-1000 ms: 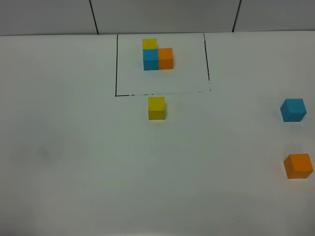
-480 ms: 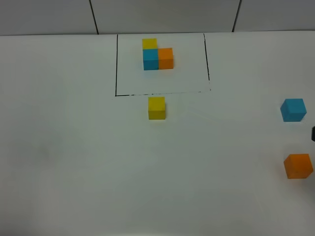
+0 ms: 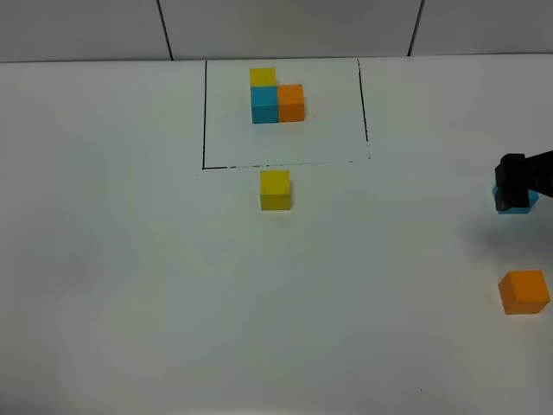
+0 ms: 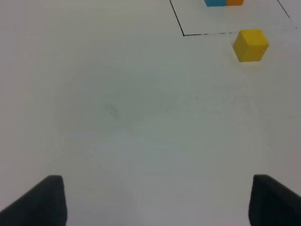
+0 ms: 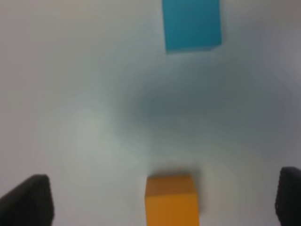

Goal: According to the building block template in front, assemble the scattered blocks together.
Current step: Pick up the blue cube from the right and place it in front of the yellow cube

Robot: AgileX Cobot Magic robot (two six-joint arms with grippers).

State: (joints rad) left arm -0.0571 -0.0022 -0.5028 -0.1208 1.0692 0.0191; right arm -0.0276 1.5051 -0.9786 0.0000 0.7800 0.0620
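White counter carries the template, framed in black. Yellow cube sits just outside that frame; blue cube and orange cube lie well right of it. Right pincer and left pincer gape, released. Cubes seem light, rigid: pinch opposite faces.

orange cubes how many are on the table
2. The template orange cube sits inside the black outline at the back; the loose orange cube lies near the right edge. None seems hidden.

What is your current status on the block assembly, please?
Left gripper open, empty. Right gripper open, at sky-blue cube. Yellow cube, orange cube unassembled. No obstruction seen.
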